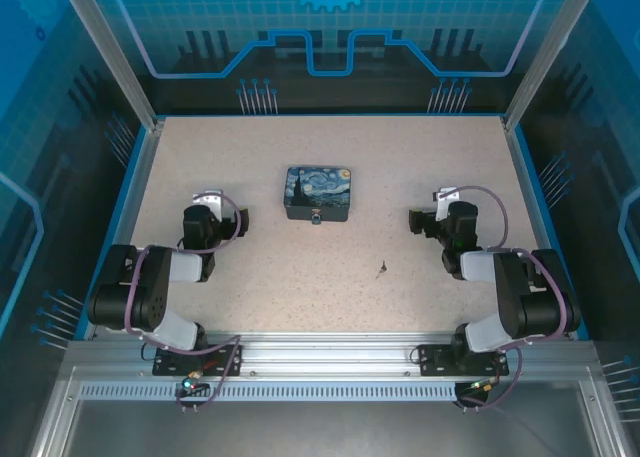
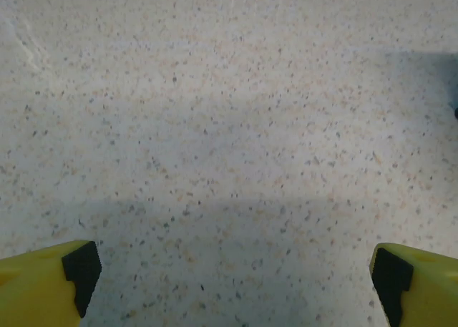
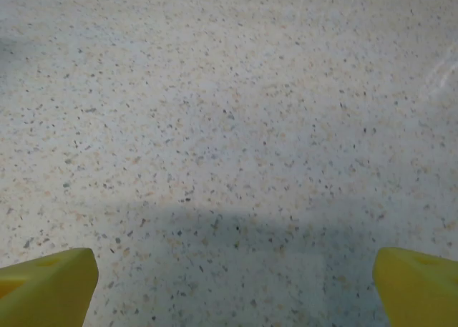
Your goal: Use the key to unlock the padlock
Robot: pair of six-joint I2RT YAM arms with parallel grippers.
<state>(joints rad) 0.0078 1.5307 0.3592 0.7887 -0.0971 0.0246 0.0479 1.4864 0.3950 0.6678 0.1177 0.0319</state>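
— So, how many things are lying on the table (image 1: pixel 300 292)?
— Three: one painted tin (image 1: pixel 319 192), one padlock (image 1: pixel 316 217) and one key (image 1: pixel 381 269). The padlock is sitting against the middle of the tin's near wall. The key is lying alone on the bare table, nearer the arms and to the right of the tin, well apart from it.
— And the two grippers?
— Both are standing spread wide, holding nothing. The left gripper (image 2: pixel 229 288) is hovering over bare table left of the tin, the right gripper (image 3: pixel 232 288) over bare table to its right
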